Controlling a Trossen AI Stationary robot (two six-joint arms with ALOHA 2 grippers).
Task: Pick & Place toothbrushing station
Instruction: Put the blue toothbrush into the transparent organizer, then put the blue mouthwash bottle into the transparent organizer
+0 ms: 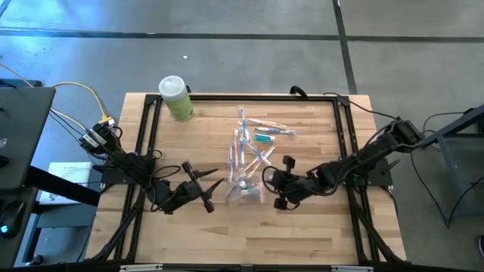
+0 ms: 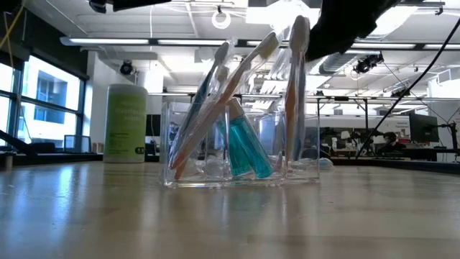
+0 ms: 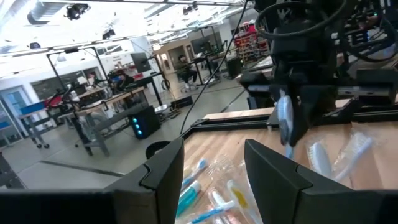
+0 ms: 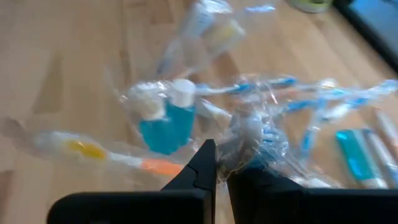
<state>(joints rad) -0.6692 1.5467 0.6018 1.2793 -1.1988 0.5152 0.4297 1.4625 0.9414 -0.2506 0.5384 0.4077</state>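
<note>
1. The right gripper [image 4: 221, 168] is pinched shut on a wrapped toothbrush [image 4: 252, 134], lifting it to the clear holder [image 1: 244, 190].
2. The left gripper [image 1: 203, 187] waits open at the holder's nine o'clock.
3. More brushes [image 1: 261, 130] lie at its twelve o'clock.

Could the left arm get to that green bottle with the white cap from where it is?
Probably yes. The left pincer stands open, holding nothing, and the boards between it and the green bottle near the table's far edge look bare; the toothbrushes lie off to the side.
</note>
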